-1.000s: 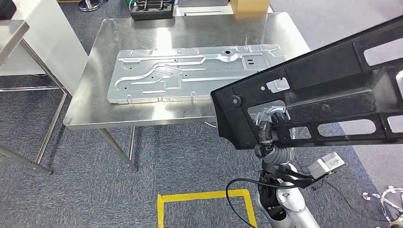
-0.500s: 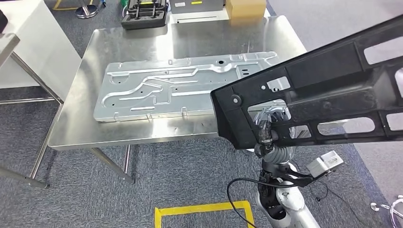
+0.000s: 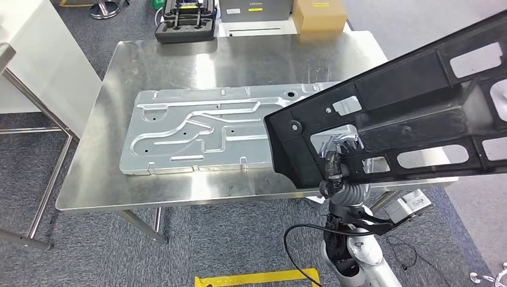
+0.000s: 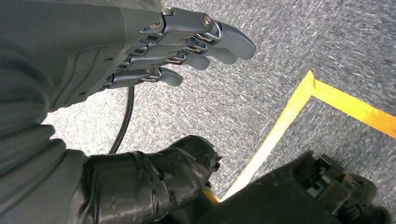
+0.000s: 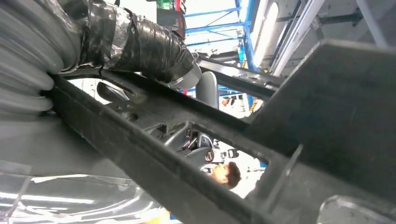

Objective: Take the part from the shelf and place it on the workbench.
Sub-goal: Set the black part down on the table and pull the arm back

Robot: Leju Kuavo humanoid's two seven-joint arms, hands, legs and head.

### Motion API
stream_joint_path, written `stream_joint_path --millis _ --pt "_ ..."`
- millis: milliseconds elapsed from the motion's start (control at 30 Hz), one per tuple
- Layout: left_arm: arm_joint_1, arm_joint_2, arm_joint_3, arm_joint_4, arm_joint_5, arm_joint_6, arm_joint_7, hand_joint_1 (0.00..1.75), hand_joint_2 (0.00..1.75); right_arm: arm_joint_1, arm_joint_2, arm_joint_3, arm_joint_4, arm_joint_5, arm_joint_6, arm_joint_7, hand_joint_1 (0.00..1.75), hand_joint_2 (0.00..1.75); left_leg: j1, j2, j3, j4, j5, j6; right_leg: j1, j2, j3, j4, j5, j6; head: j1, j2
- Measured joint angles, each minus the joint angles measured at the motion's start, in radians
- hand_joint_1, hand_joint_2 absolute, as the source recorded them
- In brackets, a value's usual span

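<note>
A long black plastic part [image 3: 406, 113] with several cut-out windows slants across the right of the head view, above the near right corner of the steel workbench [image 3: 179, 66]. My right hand [image 3: 338, 162] grips its lower rail from underneath. In the right wrist view the taped thumb [image 5: 140, 42] presses on the part's rail [image 5: 154, 168], and fingers [image 5: 196, 144] show through a window. My left hand [image 4: 187, 42] hangs over the grey carpet, fingers stretched out and holding nothing.
A stamped silver metal panel [image 3: 203, 134] lies flat across the middle of the workbench. A black case [image 3: 185, 27], a grey box [image 3: 254, 11] and a cardboard box [image 3: 320, 13] stand beyond its far edge. White cabinet [image 3: 42, 60] at left. Yellow floor tape [image 3: 251, 280].
The camera has moved toward the workbench: the table and panel now sit lower and nearer in the picture. The black part stays in my right hand at the same place in view.
</note>
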Motion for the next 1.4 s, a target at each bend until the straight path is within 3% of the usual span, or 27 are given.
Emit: stream_joint_path --millis 33,67,167,200,233,333,400,467,500,533,567,667,700,733,800,867,967,1000,1033,1067,1133,1200,1333,1400 --pt "0.001 0.002 0.0 0.0 0.005 0.0 0.002 0.0 1.75 0.0 0.0 0.0 0.004 -0.007 0.0 0.002 1.75 1.75 0.0 -0.001 0.017 0.0 -0.012 0.0 0.0 0.0 -0.01 -0.023 0.0 0.0 0.0 0.0" --pt "0.002 0.003 0.0 0.0 0.009 0.0 0.004 0.0 1.75 0.0 0.0 0.0 0.007 -0.013 0.0 0.004 1.75 1.75 0.0 -0.003 0.035 0.001 -0.025 -0.001 0.0 0.0 -0.006 -0.072 0.027 0.0 0.0 0.0" --pt "0.001 0.007 0.0 0.0 0.013 0.0 0.005 0.0 1.75 -0.002 0.002 0.0 0.015 -0.022 0.001 0.007 1.75 1.75 -0.003 -0.008 0.064 0.008 -0.062 -0.009 0.003 -0.001 0.02 -0.234 0.186 -0.009 0.0 0.0" --pt "-0.001 0.007 0.0 0.0 0.013 -0.001 0.005 0.0 1.75 -0.003 0.003 0.0 0.017 -0.023 0.001 0.008 1.75 1.75 -0.004 -0.01 0.067 0.01 -0.069 -0.015 0.004 -0.001 0.023 -0.257 0.215 -0.015 0.0 0.0" --pt "-0.002 0.008 0.0 0.0 0.014 -0.001 0.005 0.0 1.75 -0.004 0.005 0.0 0.019 -0.024 0.001 0.009 1.75 1.75 -0.005 -0.012 0.071 0.013 -0.074 -0.021 0.006 0.0 0.024 -0.264 0.221 -0.021 0.0 0.0" --pt "-0.002 0.012 0.0 0.0 0.014 -0.001 0.005 0.0 1.75 -0.007 0.009 0.0 0.02 -0.024 0.003 0.01 1.75 1.75 -0.003 -0.009 0.055 0.054 -0.08 -0.036 0.003 0.0 0.047 -0.273 0.216 -0.038 -0.001 0.0" --pt "-0.004 0.013 0.0 0.0 0.013 -0.001 0.005 0.0 1.75 -0.009 0.012 0.0 0.022 -0.024 0.003 0.01 1.75 1.75 0.002 -0.005 -0.01 0.165 -0.102 -0.047 0.002 -0.001 0.066 -0.275 0.203 -0.046 -0.003 0.0" --pt "-0.003 0.013 0.0 0.0 0.013 -0.001 0.005 0.0 1.75 -0.01 0.015 0.0 0.025 -0.024 0.003 0.01 1.75 1.75 0.007 -0.003 -0.096 0.279 -0.152 -0.056 0.003 -0.002 0.084 -0.275 0.186 -0.048 -0.004 0.0" --pt "-0.001 0.014 0.0 0.0 0.013 -0.001 0.005 0.0 1.75 -0.01 0.015 0.0 0.027 -0.024 0.003 0.01 1.75 1.75 0.008 -0.003 -0.125 0.302 -0.17 -0.057 0.003 -0.001 0.095 -0.275 0.176 -0.048 -0.004 0.0" --pt "0.001 0.014 0.0 0.0 0.013 -0.001 0.005 0.0 1.75 -0.01 0.016 0.0 0.029 -0.024 0.003 0.01 1.75 1.75 0.009 -0.002 -0.137 0.292 -0.171 -0.057 0.004 0.0 0.108 -0.274 0.166 -0.048 -0.004 0.0" --pt "0.002 0.014 0.0 0.0 0.013 -0.001 0.005 0.0 1.75 -0.01 0.016 0.0 0.031 -0.024 0.003 0.01 1.75 1.75 0.008 -0.002 -0.132 0.248 -0.143 -0.054 0.005 0.001 0.122 -0.274 0.156 -0.047 -0.004 0.0" --pt "0.002 0.018 0.0 0.0 0.013 -0.001 0.005 0.0 1.75 -0.012 0.018 0.0 0.035 -0.024 0.003 0.01 1.75 1.75 -0.002 -0.002 -0.086 0.064 0.004 -0.032 0.007 0.003 0.155 -0.275 0.127 -0.041 -0.004 0.0" --pt "0.002 0.02 0.0 0.0 0.013 -0.001 0.005 0.0 1.75 -0.013 0.019 0.0 0.037 -0.024 0.003 0.01 1.75 1.75 -0.006 -0.002 -0.077 0.033 0.032 -0.024 0.007 0.004 0.159 -0.278 0.121 -0.036 -0.004 0.0" --pt "0.002 0.022 0.0 0.0 0.014 -0.001 0.006 0.0 1.75 -0.013 0.02 0.0 0.038 -0.024 0.003 0.01 1.75 1.75 -0.009 -0.003 -0.073 0.017 0.04 -0.018 0.008 0.006 0.165 -0.276 0.121 -0.031 -0.005 0.0" --pt "0.003 0.023 0.0 0.0 0.014 -0.001 0.006 0.0 1.75 -0.015 0.022 0.0 0.039 -0.024 0.003 0.01 1.75 1.75 -0.007 -0.003 -0.052 0.0 0.043 -0.007 0.007 0.005 0.164 -0.264 0.125 -0.023 -0.005 0.0" --pt "0.002 0.024 0.0 0.0 0.013 -0.001 0.006 0.0 1.75 -0.017 0.022 0.0 0.041 -0.024 0.003 0.01 1.75 1.75 -0.003 -0.002 -0.027 -0.013 0.038 0.001 0.007 0.002 0.135 -0.196 0.112 -0.017 -0.005 0.0" --pt "0.0 0.024 0.0 0.0 0.013 -0.001 0.005 0.0 1.75 -0.016 0.022 0.0 0.044 -0.024 0.003 0.01 1.75 1.75 -0.002 -0.002 -0.005 -0.013 0.018 0.008 0.002 0.001 0.028 -0.033 0.037 -0.003 -0.005 0.0" --pt "0.001 0.024 0.0 0.0 0.013 -0.001 0.005 0.0 1.75 -0.016 0.022 0.0 0.046 -0.024 0.003 0.01 1.75 1.75 -0.002 -0.002 0.004 -0.012 0.009 0.007 -0.001 0.001 0.001 -0.006 0.02 0.002 -0.005 0.0" --pt "0.002 0.024 0.0 0.0 0.013 -0.001 0.005 0.0 1.75 -0.015 0.022 0.0 0.047 -0.024 0.003 0.01 1.75 1.75 -0.001 -0.003 0.014 -0.01 0.0 0.005 -0.004 0.0 -0.013 -0.008 0.021 0.006 -0.005 0.0" --pt "0.003 0.024 0.0 0.0 0.013 -0.002 0.005 0.0 1.75 -0.015 0.022 0.0 0.049 -0.024 0.003 0.01 1.75 1.75 0.001 -0.004 0.027 -0.007 -0.012 0.002 -0.008 0.0 -0.009 -0.046 0.048 0.01 -0.005 0.0" --pt "0.003 0.023 0.0 0.0 0.013 -0.002 0.005 0.0 1.75 -0.016 0.022 0.0 0.051 -0.024 0.003 0.01 1.75 1.75 0.005 -0.005 0.051 0.006 -0.041 -0.008 -0.015 -0.001 0.019 -0.166 0.142 0.018 -0.004 0.0" --pt "0.0 0.024 0.0 0.0 0.013 -0.002 0.005 0.0 1.75 -0.015 0.023 0.0 0.054 -0.024 0.003 0.01 1.75 1.75 0.005 -0.007 0.057 0.02 -0.066 -0.021 -0.014 -0.002 0.036 -0.238 0.193 0.01 -0.002 0.0" --pt "-0.002 0.024 0.0 0.0 0.013 -0.002 0.006 0.0 1.75 -0.015 0.024 0.0 0.055 -0.024 0.004 0.01 1.75 1.75 0.008 -0.005 0.06 0.042 -0.09 -0.044 -0.01 0.0 0.053 -0.249 0.183 -0.023 -0.005 0.0" --pt "-0.004 0.024 0.0 0.0 0.013 -0.002 0.005 0.0 1.75 -0.017 0.025 0.0 0.055 -0.024 0.004 0.01 1.75 1.75 0.012 -0.002 0.017 0.125 -0.114 -0.054 -0.012 -0.001 0.074 -0.253 0.173 -0.033 -0.008 0.0"
